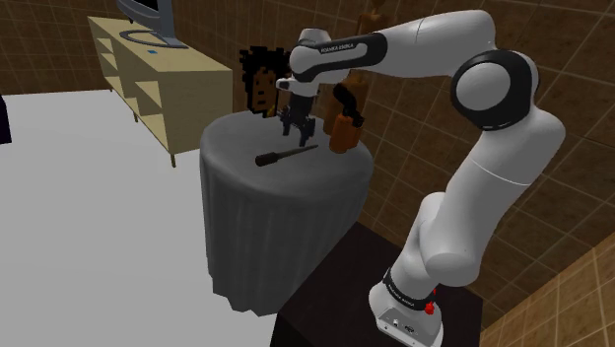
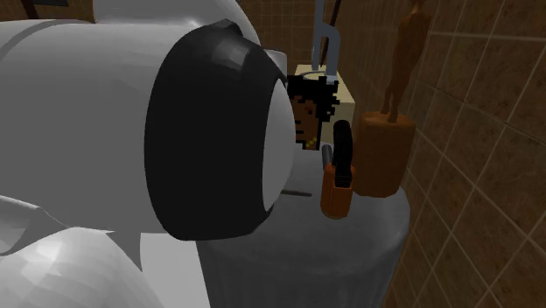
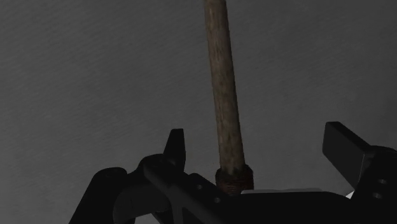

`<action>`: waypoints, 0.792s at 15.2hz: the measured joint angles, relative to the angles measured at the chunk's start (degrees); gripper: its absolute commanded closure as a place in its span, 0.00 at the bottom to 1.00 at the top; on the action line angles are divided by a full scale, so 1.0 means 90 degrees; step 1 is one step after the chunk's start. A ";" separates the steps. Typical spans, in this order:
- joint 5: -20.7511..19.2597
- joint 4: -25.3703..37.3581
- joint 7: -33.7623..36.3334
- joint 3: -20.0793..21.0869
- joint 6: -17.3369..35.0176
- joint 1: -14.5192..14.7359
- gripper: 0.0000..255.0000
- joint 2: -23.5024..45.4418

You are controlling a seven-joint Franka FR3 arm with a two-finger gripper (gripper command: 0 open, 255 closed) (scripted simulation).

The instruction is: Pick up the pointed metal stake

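The stake point(image 1: 286, 155) lies flat on a round table draped in dark grey cloth point(image 1: 246, 212), its thick dark end toward the shoulder view's left. In the wrist view it is a thin, rusty brown rod point(image 3: 224, 95) with a ringed collar near the hand. My gripper point(image 1: 297, 132) hangs straight down just over the rod's thinner half. Its fingers point(image 3: 175, 145) stand apart, open, with the rod running between them and nearer one finger than the other; neither touches it.
Just to the right of the gripper in the shoulder view stands an orange-brown object point(image 1: 342, 130) with a black handle point(image 2: 343, 153). A pixelated dark-haired head point(image 1: 258, 79) sits at the table's far side. A pale shelf unit point(image 1: 148, 69) carrying a screen stands at the back left. Brown tiled walls close in behind.
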 measured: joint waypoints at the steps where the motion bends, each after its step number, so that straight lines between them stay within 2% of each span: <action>1: 0.0078 0.0080 -0.0225 0.0005 0.0016 0.0017 0.00 0.0142; 9: 0.0282 -0.0244 -0.0588 0.0008 0.0606 0.0015 0.00 0.0485; 10: 0.0290 -0.0267 -0.0599 0.0008 0.0641 0.0013 1.00 0.0499; 12: 0.0297 -0.0289 -0.0606 0.0008 0.0672 0.0012 1.00 0.0509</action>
